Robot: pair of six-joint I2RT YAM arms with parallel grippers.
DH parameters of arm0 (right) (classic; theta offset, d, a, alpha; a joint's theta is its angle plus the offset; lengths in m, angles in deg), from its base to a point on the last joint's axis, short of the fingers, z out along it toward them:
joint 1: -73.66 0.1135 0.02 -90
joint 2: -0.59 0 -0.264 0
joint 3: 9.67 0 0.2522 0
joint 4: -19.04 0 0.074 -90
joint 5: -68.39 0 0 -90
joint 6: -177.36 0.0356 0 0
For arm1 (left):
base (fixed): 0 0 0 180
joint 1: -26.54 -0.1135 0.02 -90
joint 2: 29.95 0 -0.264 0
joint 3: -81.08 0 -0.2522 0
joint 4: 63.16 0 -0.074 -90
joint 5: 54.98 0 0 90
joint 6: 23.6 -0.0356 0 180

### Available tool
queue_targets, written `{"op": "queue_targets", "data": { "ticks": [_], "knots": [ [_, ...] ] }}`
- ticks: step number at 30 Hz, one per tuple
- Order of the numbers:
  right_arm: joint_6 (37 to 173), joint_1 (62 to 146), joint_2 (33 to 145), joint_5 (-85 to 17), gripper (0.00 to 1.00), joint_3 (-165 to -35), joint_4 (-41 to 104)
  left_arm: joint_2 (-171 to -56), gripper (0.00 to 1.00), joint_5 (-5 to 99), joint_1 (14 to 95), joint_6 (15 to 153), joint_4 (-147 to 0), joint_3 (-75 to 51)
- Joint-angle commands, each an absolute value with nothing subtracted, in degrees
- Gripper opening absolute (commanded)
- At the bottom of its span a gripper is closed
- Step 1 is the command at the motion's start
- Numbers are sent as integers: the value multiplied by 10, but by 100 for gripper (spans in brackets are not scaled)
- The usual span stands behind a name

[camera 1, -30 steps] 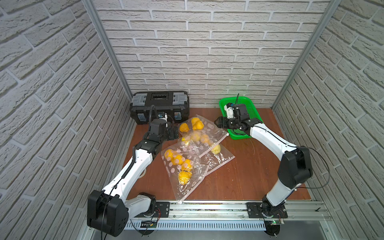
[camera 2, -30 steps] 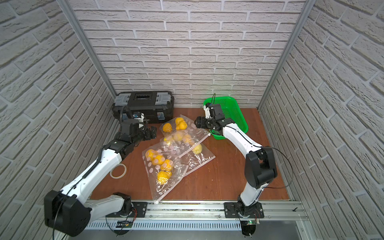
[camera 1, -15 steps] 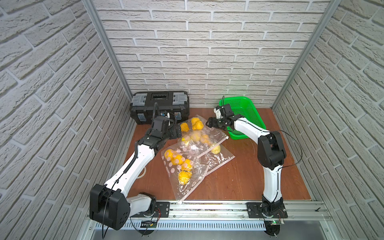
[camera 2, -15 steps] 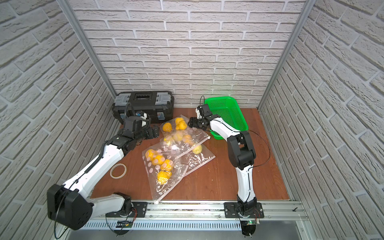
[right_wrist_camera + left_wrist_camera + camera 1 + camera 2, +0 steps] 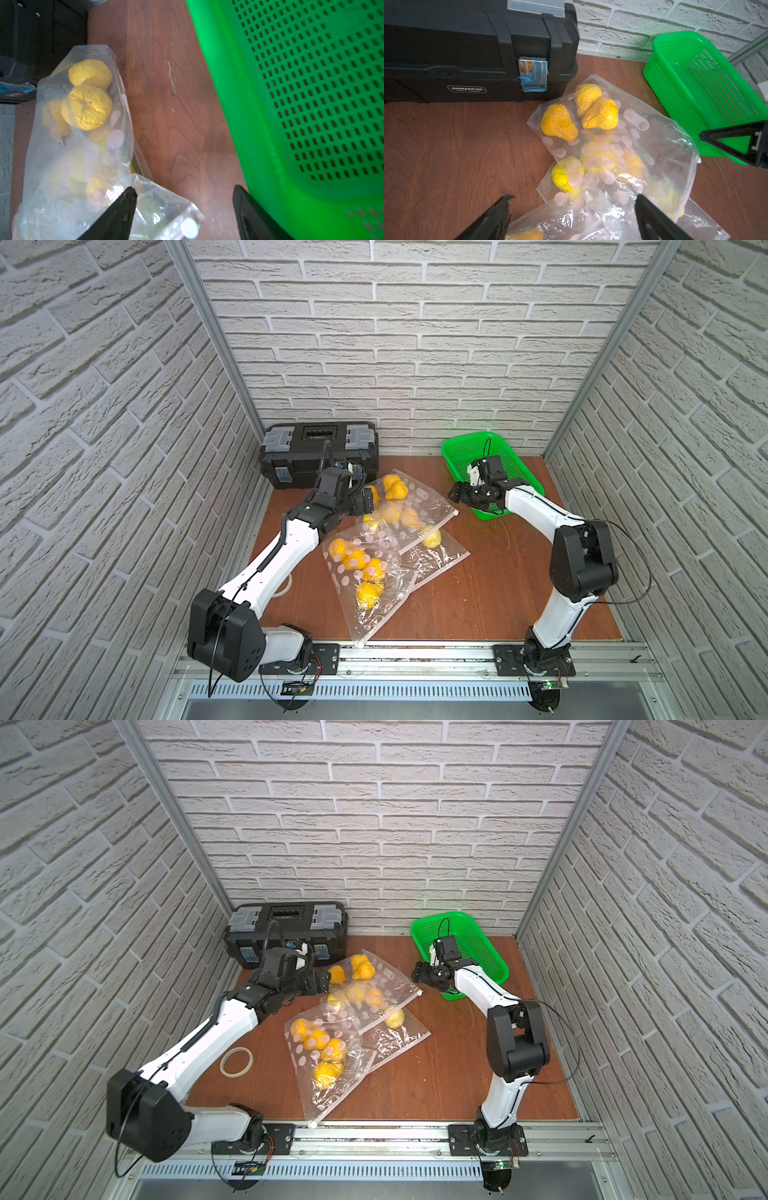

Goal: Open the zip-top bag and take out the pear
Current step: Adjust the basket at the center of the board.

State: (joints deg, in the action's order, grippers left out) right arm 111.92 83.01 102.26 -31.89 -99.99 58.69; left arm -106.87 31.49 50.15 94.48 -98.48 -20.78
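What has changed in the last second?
The left gripper, open, moved closer to the rear zip-top bag. The right gripper, open, swung toward that bag and back beside the green basket. Nothing was gripped. The bags, pears and toolbox stayed put.

High overviews, close wrist views, shared bag (image 5: pixel 633 133)

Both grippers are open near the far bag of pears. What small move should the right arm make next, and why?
Probably keep moving the right gripper to the right, away from the zip-top bag, to push the green basket aside. The basket stands close to the bag's white slider in the wrist view, and opening the bag starts there.
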Motion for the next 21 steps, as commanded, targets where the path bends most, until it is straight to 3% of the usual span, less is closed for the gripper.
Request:
{"op": "queue_targets", "data": {
  "ticks": [1,12,17,21],
  "knots": [
    [1087,808,979,-272,76,-967,629,-1087,94,313,512,940,-990,-182],
    [1114,706,927,-218,76,-931,662,-1112,93,301,523,948,-996,-166],
    [1287,736,902,-256,77,-939,653,-1111,93,281,523,951,-1004,-169],
    [1489,790,918,-148,78,-999,747,-1109,93,270,522,954,-1008,-169]
  ]
}}
